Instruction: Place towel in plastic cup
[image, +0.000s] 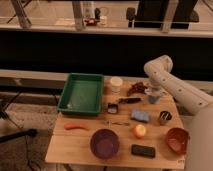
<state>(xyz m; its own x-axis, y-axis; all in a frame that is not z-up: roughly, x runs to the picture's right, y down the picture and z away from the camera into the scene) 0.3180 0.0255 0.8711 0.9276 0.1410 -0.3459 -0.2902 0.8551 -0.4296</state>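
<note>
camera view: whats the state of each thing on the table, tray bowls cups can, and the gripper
green plastic tray, flat on the table, looks empty
white plastic cup, upright
dark reddish bundle, lying on the table, in no cup
small blue cup, upright, just under the gripper
dark metal can, upright
purple bowl, upright, looks empty
red-brown bowl, upright
gripper, low over the blue cup, back right of the table

Wooden tabletop (75, 147), green tray (81, 94) at its far left corner, brown towel (136, 89) and blue plastic cup (153, 99) toward the far right corner, my claw (153, 92) just above the cup, purple bowl (104, 143) at the near edge, red bowl (177, 140) by the near right corner.
</note>
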